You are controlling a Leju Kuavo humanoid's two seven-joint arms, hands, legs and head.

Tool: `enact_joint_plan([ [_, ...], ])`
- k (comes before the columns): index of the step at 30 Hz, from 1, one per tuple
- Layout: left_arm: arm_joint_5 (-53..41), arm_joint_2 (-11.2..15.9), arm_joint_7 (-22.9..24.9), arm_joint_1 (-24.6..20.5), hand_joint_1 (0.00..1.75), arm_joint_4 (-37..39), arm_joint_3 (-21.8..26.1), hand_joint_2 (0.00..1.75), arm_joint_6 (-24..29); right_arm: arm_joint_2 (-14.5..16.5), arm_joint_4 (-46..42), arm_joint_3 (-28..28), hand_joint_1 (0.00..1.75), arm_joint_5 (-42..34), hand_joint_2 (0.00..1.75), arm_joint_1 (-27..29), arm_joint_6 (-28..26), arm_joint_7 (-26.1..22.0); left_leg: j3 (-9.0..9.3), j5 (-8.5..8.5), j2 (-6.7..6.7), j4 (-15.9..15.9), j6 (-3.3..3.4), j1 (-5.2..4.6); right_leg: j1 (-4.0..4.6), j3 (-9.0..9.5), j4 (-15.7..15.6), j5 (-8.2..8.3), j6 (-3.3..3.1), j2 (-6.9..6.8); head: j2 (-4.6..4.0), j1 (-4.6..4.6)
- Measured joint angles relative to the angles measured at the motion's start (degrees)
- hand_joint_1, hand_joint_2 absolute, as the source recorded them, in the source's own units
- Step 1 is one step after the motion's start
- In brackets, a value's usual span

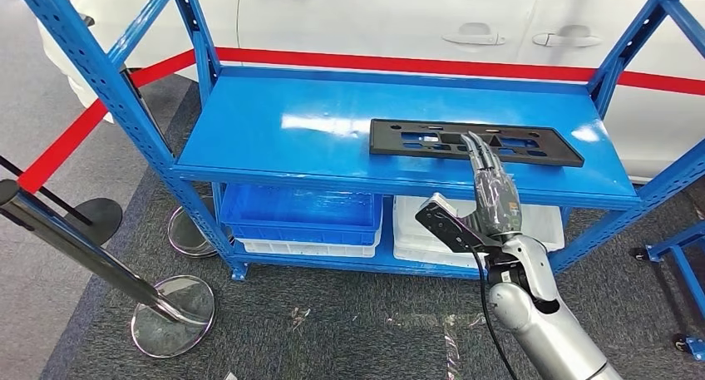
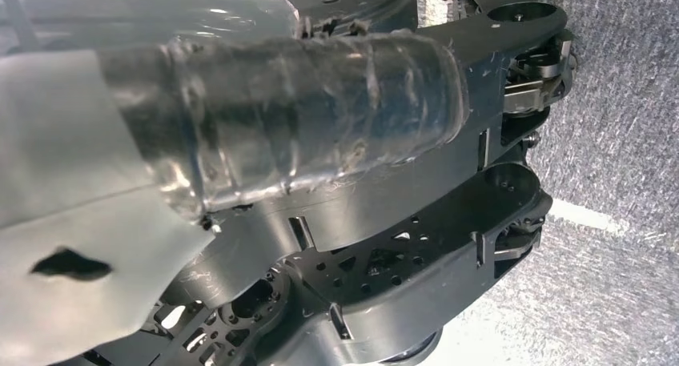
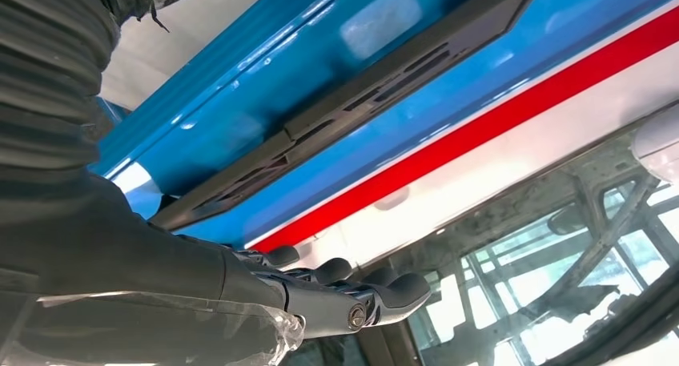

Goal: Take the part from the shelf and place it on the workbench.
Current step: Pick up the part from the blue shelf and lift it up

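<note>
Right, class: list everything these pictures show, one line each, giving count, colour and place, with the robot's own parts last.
Shelf rack: one, blue, in front of the robot.
Part: one, black, flat and slotted, on the top shelf toward its right.
Blue bin: one, lower shelf, left, stacked on a white tray.
White bin: one, lower shelf, right.
Car: one, white, behind the rack.
Red barrier belt: one, running along behind the rack.
Stanchions: three round bases, metal, on the grey floor at left.
Right hand: one, dark fingers stretched out over the part; contact unclear.
Left hand: one, wrapped in clear film, hanging above the floor.
</note>
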Motion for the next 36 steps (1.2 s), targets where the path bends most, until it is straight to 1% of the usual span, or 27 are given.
enact_joint_plan([
  [12, 0.0, -0.02, -0.07, 0.0, 0.0, 0.0, -0.01, 0.0, -0.22, 0.46, 0.54, -0.3, 0.0, 0.02, 1.75, 0.08, 0.38, -0.02, 0.0, 0.0, 0.0, 0.0, 0.0, 0.0, 0.0, 0.0, 0.0, 0.0, 0.0, 0.0, 0.0, -0.01],
  [19, -0.04, 0.05, -3.48, 0.02, 0.0, 0.08, -0.04, 0.0, -1.66, 1.05, -0.18, -1.46, 0.0, 0.19, 1.75, 0.05, -0.31, -1.05, 0.0, 0.0, 0.0, 0.0, 0.0, 0.0, 0.0, 0.0, 0.0, 0.0, 0.0, -0.01, 0.0, 0.01],
  [36, -0.04, 0.21, -3.91, -0.02, 0.0, 0.25, -0.12, 0.0, -2.27, 1.64, -1.57, -3.51, 0.0, 0.56, 1.75, 0.07, 0.52, -1.03, 0.0, 0.0, 0.0, 0.0, 0.0, 0.0, 0.0, 0.0, 0.0, 0.0, 0.0, 0.0, 0.0, -0.01],
])
